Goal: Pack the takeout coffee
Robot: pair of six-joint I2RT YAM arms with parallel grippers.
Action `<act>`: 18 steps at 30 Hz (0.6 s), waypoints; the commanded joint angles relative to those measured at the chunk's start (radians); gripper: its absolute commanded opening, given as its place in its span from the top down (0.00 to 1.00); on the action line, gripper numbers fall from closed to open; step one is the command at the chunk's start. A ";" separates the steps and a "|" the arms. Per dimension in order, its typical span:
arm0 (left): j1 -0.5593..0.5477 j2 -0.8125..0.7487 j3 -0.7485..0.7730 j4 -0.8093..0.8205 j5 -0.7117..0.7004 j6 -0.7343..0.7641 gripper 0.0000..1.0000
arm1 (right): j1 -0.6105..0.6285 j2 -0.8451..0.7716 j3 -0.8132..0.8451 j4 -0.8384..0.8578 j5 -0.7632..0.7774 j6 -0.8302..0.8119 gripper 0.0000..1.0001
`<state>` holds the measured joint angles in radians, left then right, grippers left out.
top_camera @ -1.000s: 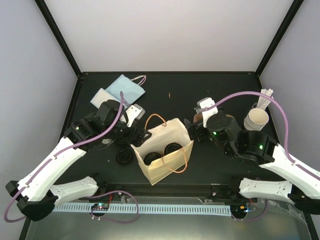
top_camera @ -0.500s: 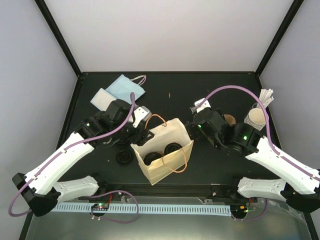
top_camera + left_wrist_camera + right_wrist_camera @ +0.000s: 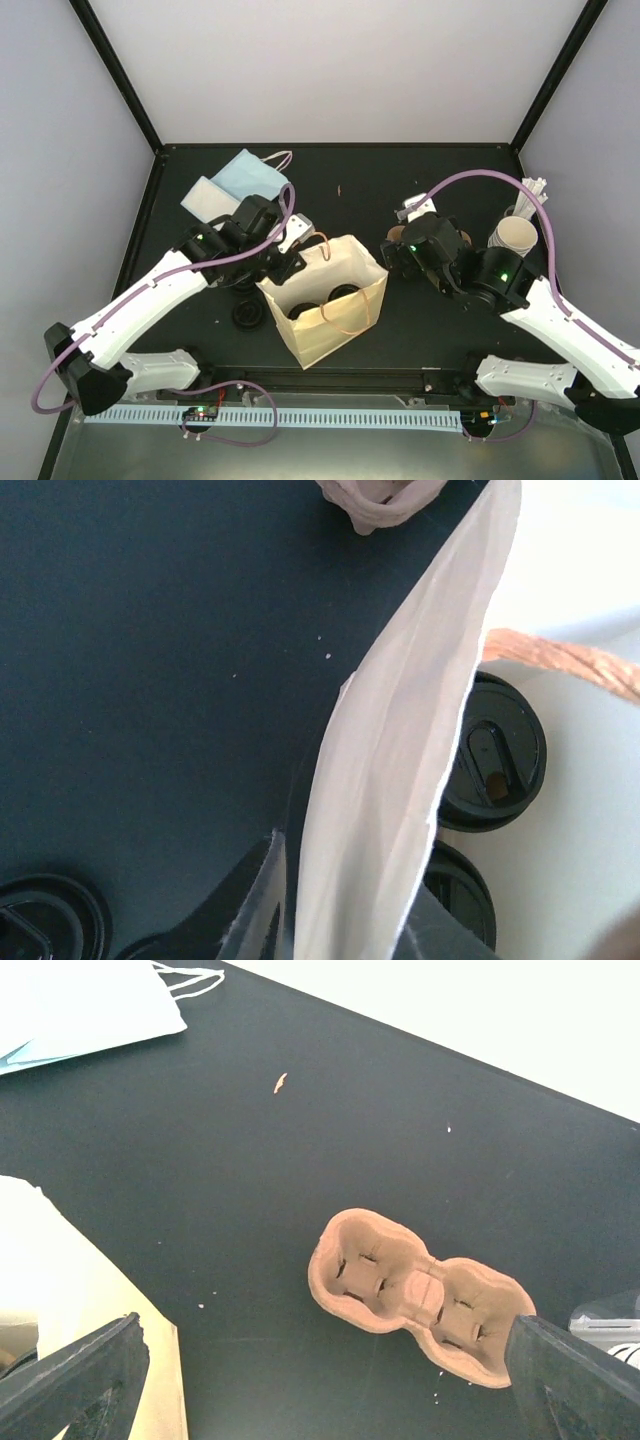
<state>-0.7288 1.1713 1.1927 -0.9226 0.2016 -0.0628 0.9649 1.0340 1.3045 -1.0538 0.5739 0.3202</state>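
Cream paper cup: in the stack at the right of the table. Two black-lidded cups (image 3: 495,765) sit in beige paper bag (image 3: 330,320). Left gripper (image 3: 345,920) nips bag rim. Right gripper (image 3: 322,1360) spread wide, empty, above brown pulp carrier (image 3: 420,1295). Step: probably holding bag mouth open. Next: right must take cup and lower it in.

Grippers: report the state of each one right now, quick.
Left gripper: shut on the wall of the paper bag.
Right gripper: open, holding nothing, above the brown cup carrier.

Surface: black table (image 3: 440,180).
Centre: paper bag (image 3: 325,325).
Left: black lids (image 3: 248,314); flat pouches (image 3: 250,178), possibly bags.
Right: pulp carrier (image 3: 420,1295); cup stack (image 3: 513,238).
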 commanded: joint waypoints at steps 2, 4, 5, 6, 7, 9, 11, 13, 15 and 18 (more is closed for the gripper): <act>-0.009 0.039 0.082 -0.024 -0.032 0.035 0.84 | -0.012 -0.020 -0.011 0.019 0.011 0.009 0.01; -0.008 0.046 0.096 -0.027 -0.043 0.047 0.92 | -0.014 -0.024 -0.016 0.024 0.019 0.007 0.01; -0.009 0.049 0.104 -0.029 -0.049 0.054 0.97 | -0.017 -0.024 -0.018 0.027 0.022 0.005 0.01; -0.009 0.052 0.113 -0.033 -0.055 0.058 0.98 | -0.021 -0.024 -0.020 0.029 0.024 0.004 0.00; -0.009 0.056 0.123 -0.037 -0.061 0.063 0.98 | -0.027 -0.026 -0.022 0.030 0.023 0.003 0.01; -0.009 0.063 0.140 -0.046 -0.073 0.073 0.98 | -0.044 -0.028 -0.026 0.038 0.017 -0.003 0.01; -0.009 0.065 0.156 -0.047 -0.090 0.087 0.99 | -0.068 -0.032 -0.031 0.049 0.003 -0.009 0.01; -0.009 0.067 0.170 -0.047 -0.110 0.105 0.98 | -0.095 -0.033 -0.036 0.058 -0.015 -0.017 0.01; -0.009 0.067 0.184 -0.045 -0.122 0.129 0.98 | -0.119 -0.033 -0.040 0.063 -0.030 -0.023 0.01; -0.011 0.066 0.201 -0.038 -0.143 0.158 0.98 | -0.149 -0.031 -0.047 0.076 -0.052 -0.030 0.01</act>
<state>-0.7345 1.2385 1.3300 -0.9642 0.1089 0.0319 0.8490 1.0142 1.2716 -1.0161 0.5537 0.3073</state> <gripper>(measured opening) 0.025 0.988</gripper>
